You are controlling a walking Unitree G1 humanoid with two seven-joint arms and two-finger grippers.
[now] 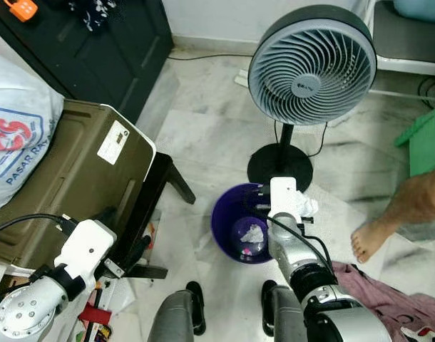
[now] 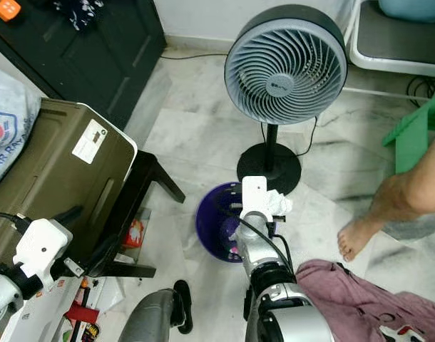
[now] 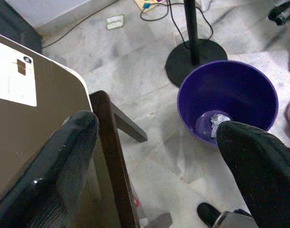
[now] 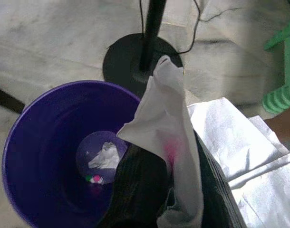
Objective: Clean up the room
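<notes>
One tissue held above the bin

My right hand [image 4: 176, 190] is pinched shut on a crumpled white tissue [image 4: 169, 137], which drapes over my black fingers [image 4: 140, 190] with a faint pink stain on it. The hand hangs over the right rim of the purple bin [image 1: 224, 214], which stands on the marble floor [image 1: 203, 135] against the base of the black standing fan [image 1: 310, 64]. One scrap of paper [image 4: 103, 156] already lies at the bottom.

To drop it well, I judge I should carry the hand further over the middle of the bin before letting go, since the tissue trails toward the rim and could catch or fall outside.

My right arm reaches forward and down, wrist bent toward the bin. My left hand [image 3: 154, 156] is wide open and empty, held beside the brown case [image 1: 75, 171] on the dark bench [image 1: 157, 192]. A person's bare foot [image 1: 371, 239] rests nearby.
</notes>
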